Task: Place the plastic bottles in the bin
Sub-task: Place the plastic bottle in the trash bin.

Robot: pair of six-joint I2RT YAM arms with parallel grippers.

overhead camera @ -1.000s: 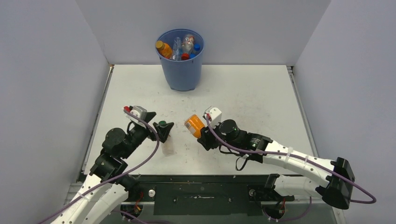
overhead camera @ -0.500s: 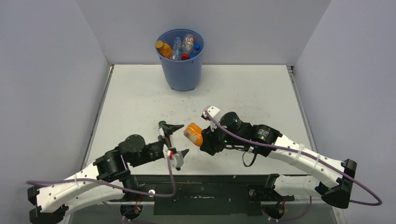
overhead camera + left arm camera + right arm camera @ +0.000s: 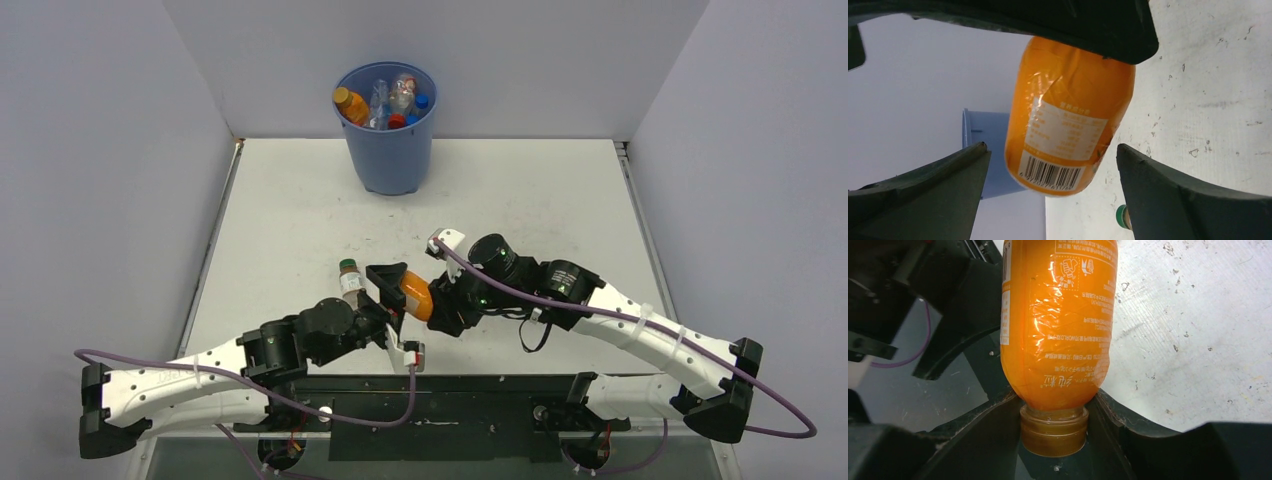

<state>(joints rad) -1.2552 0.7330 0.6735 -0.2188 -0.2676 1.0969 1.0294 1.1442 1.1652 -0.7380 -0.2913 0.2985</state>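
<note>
Two grippers, one bin and two bottles outside it are seen on the white table (image 3: 300, 200). The blue bin (image 3: 390, 140) stands upright at the far middle of the table, against the back wall. In it one orange bottle with an orange cap (image 3: 350, 103), two clear bottles (image 3: 403, 92), one blue cap (image 3: 421, 101) and one red cap (image 3: 397, 121) are made out; the full count inside cannot be told. One orange-labelled bottle (image 3: 414, 296) is held well apart from the bin, on its near side, roughly in line with it. This bottle is clenched at its neck by the right gripper (image 3: 1055, 395), one finger pressed on each side just above the brownish cap, and its flat base is pointed away from that gripper. The left gripper (image 3: 1050, 150) is spread wide, with one finger on each side of the same bottle's base and a gap left on both sides, so nothing is grasped by it. One small green-capped bottle (image 3: 349, 280) is laid on its side on the table, well apart from the bin on its near side and a little to the left of it, just beside the left gripper. The orange-labelled bottle is not touched by the table.
</note>
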